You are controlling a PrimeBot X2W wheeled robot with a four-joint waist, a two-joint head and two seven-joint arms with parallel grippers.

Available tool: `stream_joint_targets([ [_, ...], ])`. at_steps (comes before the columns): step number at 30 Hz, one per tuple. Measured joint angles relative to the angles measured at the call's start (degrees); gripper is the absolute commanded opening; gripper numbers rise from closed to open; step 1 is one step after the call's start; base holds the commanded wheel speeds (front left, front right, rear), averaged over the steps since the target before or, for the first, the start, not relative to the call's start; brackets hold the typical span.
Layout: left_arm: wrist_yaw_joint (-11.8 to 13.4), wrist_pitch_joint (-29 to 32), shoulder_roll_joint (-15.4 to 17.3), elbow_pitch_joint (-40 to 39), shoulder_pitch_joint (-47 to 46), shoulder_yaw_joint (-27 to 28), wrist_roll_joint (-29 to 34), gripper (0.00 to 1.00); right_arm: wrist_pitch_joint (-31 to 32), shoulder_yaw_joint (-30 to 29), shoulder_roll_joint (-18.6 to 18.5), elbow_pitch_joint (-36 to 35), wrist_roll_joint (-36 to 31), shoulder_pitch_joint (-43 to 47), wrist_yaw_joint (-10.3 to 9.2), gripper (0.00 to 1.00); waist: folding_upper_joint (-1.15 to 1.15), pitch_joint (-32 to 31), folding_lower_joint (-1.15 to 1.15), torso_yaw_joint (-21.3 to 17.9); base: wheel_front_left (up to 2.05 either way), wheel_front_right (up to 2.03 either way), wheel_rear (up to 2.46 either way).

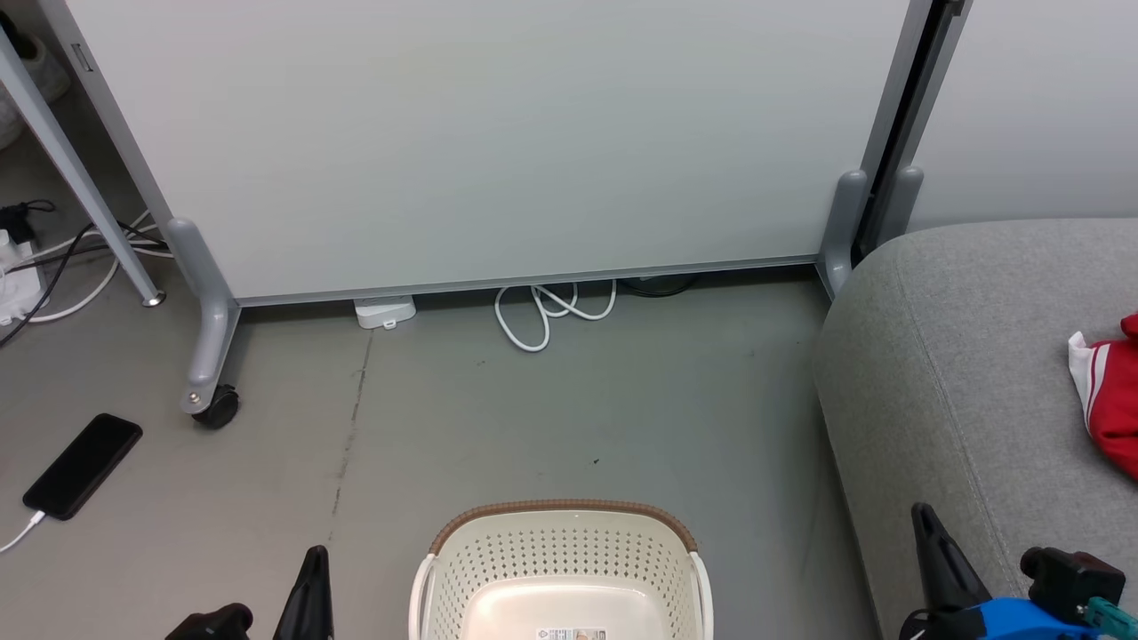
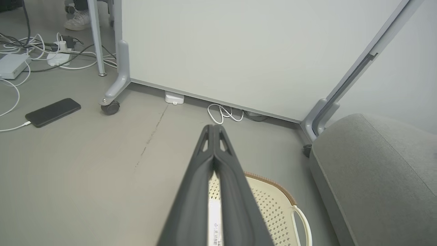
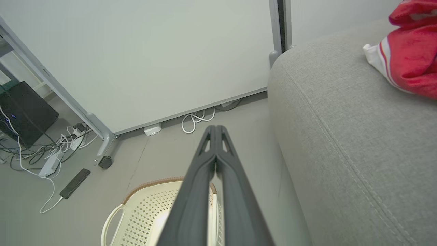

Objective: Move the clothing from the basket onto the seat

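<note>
left gripper (image 2: 213,127): long dark grey fingers (image 2: 193,194), little triangle holes near tips | right gripper (image 3: 215,127): same fingers, blue cover (image 1: 1013,620), black knob (image 1: 1071,573), right of basket (image 1: 564,508)

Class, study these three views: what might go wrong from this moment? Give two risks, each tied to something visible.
1. The basket shows a bare bottom in its far part, but its near part is cut off in the head view. A garment could be left behind, though red clothing already lies on the seat.
2. A phone on its cable lies on the floor left of the basket; a turn of the wheeled base might run over it.
</note>
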Motion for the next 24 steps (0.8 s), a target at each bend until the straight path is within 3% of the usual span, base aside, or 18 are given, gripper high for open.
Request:
stream_joint_targets([
  [24, 0.00, 5.47, -0.12, -3.05, -2.58, 2.66, -21.80, 0.00, 3.98, -0.37, 0.00, -1.16, 22.65, -1.92, -0.01, 0.00, 0.00, 0.40, 0.00, -0.62, 0.00, 0.00, 0.00],
])
